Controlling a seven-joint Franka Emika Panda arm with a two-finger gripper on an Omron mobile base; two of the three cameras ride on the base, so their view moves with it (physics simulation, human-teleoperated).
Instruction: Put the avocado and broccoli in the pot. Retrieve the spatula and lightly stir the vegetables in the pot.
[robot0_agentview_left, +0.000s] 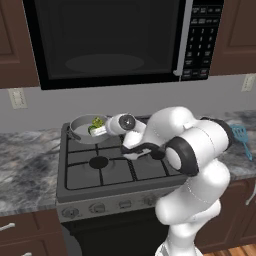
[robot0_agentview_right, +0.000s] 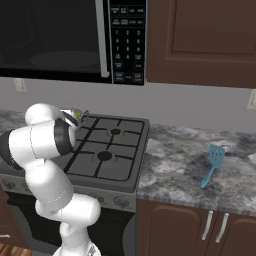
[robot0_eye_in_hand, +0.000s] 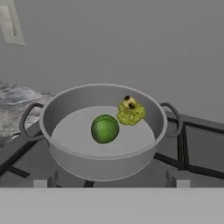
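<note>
The grey pot (robot0_eye_in_hand: 65, 114) stands on the stove's back left burner, also seen as the pot (robot0_agentview_left: 79, 124) from the left base view. Inside it lie the smooth dark green avocado (robot0_eye_in_hand: 105, 128) and, touching it at the far right, the lumpy yellow-green broccoli (robot0_eye_in_hand: 130, 112). My gripper (robot0_agentview_left: 98, 131) hovers at the pot's near right rim, pointing into it, open, with nothing between its fingers. The light blue spatula (robot0_agentview_right: 214, 161) lies flat on the counter right of the stove, far from the hand; the left base view has the spatula (robot0_agentview_left: 241, 136) at its right edge.
The stove (robot0_agentview_left: 107, 165) has dark grates and a row of knobs along its front. A black microwave (robot0_agentview_left: 110, 35) hangs low over it. Marbled counter (robot0_agentview_right: 190, 170) runs to both sides, with a grey wall (robot0_eye_in_hand: 131, 43) close behind the pot.
</note>
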